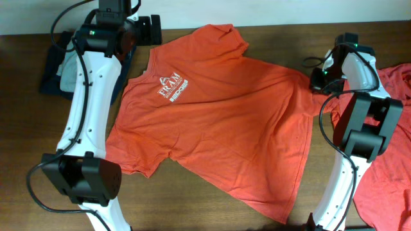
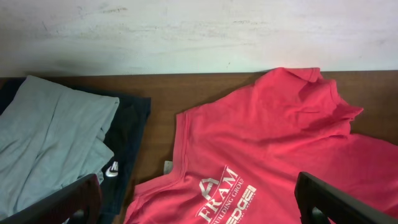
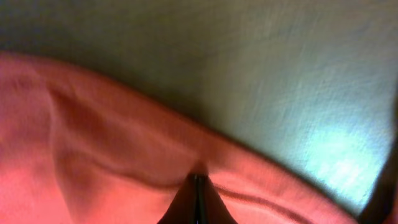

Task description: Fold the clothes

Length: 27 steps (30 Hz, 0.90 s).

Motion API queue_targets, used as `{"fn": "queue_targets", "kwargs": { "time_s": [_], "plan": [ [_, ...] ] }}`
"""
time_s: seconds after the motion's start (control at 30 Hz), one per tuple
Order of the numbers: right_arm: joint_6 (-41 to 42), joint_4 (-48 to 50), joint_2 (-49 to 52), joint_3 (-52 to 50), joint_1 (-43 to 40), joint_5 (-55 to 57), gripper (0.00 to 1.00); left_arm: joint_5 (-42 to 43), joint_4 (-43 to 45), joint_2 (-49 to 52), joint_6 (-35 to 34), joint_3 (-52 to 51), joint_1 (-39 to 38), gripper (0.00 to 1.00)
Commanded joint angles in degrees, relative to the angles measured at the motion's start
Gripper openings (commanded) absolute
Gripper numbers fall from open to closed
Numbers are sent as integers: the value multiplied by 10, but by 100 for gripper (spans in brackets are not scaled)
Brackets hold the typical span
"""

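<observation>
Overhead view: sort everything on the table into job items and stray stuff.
Job: spread T-shirt; second orange-red shirt at the right edge; right tool, pinching the spread T-shirt's edge.
Lying about: grey garment; dark garment under it, far left.

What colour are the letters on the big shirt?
White letters on the orange-red shirt. The left wrist view shows them best.

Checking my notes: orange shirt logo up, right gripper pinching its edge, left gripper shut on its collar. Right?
No: the left gripper is open, holding nothing, as the left wrist view shows. The orange shirt lies logo up; the right gripper pinches its edge.
</observation>
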Motion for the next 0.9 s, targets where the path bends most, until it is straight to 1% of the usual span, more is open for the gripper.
{"fn": "queue_targets", "kwargs": {
  "time_s": [0.0, 0.33, 0.43, 0.53, 0.63, 0.73, 0.8, 0.87],
  "plan": [
    [-4, 54, 70, -15, 3, 73, 4, -2, 0, 3, -1, -2, 0, 99],
    [-11, 198, 69, -14, 2, 80, 4, -2, 0, 3, -1, -2, 0, 99],
    [-11, 198, 61, 15, 3, 80, 4, -2, -1, 3, -1, -2, 0, 99],
    [-11, 165, 46, 70, 3, 80, 6, -2, 0, 3, -1, -2, 0, 99],
    [-11, 102, 27, 151, 3, 80, 13, -2, 0, 3, -1, -2, 0, 99],
    [-11, 5, 9, 249, 3, 80, 23, -2, 0, 3, -1, -2, 0, 99],
    [-10, -68, 3, 316, 3, 80, 35, -2, 0, 3, -1, -2, 0, 99],
    [-2, -138, 2, 383, 2, 80, 51, -2, 0, 3, -1, -2, 0, 99]
  ]
}}
